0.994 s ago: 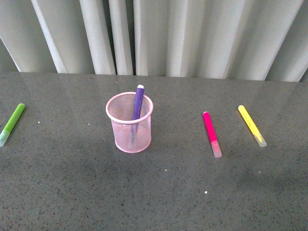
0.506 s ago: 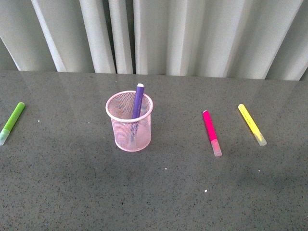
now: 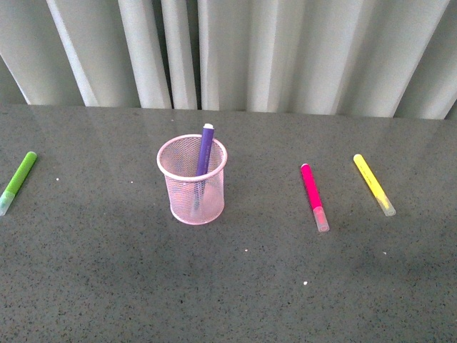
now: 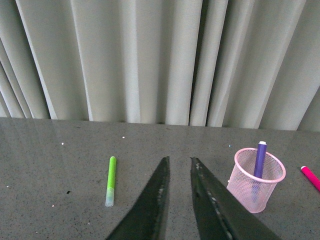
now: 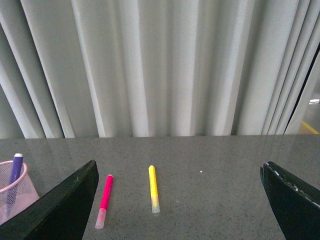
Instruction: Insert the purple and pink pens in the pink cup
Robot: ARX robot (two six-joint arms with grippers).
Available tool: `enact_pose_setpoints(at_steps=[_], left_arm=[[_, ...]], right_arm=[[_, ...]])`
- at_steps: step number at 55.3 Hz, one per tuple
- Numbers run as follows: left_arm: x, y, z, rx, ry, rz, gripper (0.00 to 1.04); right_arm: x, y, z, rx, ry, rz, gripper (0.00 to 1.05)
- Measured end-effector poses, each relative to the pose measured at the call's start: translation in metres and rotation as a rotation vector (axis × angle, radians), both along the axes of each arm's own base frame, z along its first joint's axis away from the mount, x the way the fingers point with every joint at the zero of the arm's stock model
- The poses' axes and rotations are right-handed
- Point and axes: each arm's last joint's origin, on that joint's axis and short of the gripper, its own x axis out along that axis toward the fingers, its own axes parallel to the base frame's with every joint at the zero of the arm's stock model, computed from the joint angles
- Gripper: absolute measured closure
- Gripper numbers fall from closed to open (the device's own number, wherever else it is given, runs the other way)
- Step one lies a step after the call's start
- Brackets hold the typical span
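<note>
the right gripper [image 5: 179, 165] hangs above the table [image 3: 235, 286] with its jaws spread wide and nothing between them, while the left gripper [image 4: 180, 160] shows only a narrow gap at its tips, also empty. nearest the right arm, the pink pen [image 5: 104, 197] lies flat on the dark surface, well apart from the pink cup [image 3: 214, 200] and near the yellow marker [image 5: 153, 192]. the purple pen [image 3: 205, 153] already stands in the cup, leaning on the far rim, so half the job looks done. the risks lie in the pickup and the drop: a round pen on a glossy top may roll or skid if one finger lands first, a loose aim could nudge or catch the yellow one instead, and the light mesh cup (nothing holds it down) may tip or slide if the pink pen strikes the rim or the leaning purple pen. the green marker [image 3: 19, 180] lies far off to the left.
</note>
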Motion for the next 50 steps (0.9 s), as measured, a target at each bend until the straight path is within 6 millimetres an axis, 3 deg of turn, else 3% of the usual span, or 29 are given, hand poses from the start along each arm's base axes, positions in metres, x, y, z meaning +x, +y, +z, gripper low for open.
enact_pose_setpoints(at_steps=[13, 18, 22, 27, 31, 34, 39, 50], left_arm=[[0.000, 0.000, 0.000, 0.000, 0.000, 0.000, 0.48], [0.000, 0.000, 0.000, 0.000, 0.000, 0.001, 0.32], [0.000, 0.000, 0.000, 0.000, -0.001, 0.000, 0.21], [0.000, 0.000, 0.000, 0.000, 0.000, 0.000, 0.06], [0.000, 0.000, 0.000, 0.002, -0.001, 0.000, 0.07], [0.000, 0.000, 0.000, 0.002, -0.001, 0.001, 0.07], [0.000, 0.000, 0.000, 0.002, -0.001, 0.000, 0.07], [0.000, 0.000, 0.000, 0.002, -0.001, 0.000, 0.07]], right_arm=[[0.000, 0.000, 0.000, 0.002, 0.009, -0.011, 0.07], [0.006, -0.002, -0.002, 0.025, 0.286, -0.154, 0.07], [0.019, -0.003, -0.002, 0.025, 0.379, -0.154, 0.07], [0.050, -0.006, 0.004, 0.041, 0.400, -0.131, 0.07], [0.077, -0.007, 0.009, 0.048, 0.395, -0.137, 0.07], [0.113, -0.006, 0.011, 0.059, 0.424, -0.125, 0.07], [0.168, 0.004, -0.006, 0.063, 0.555, -0.060, 0.07], [0.232, 0.031, -0.040, 0.094, 0.764, -0.012, 0.07]])
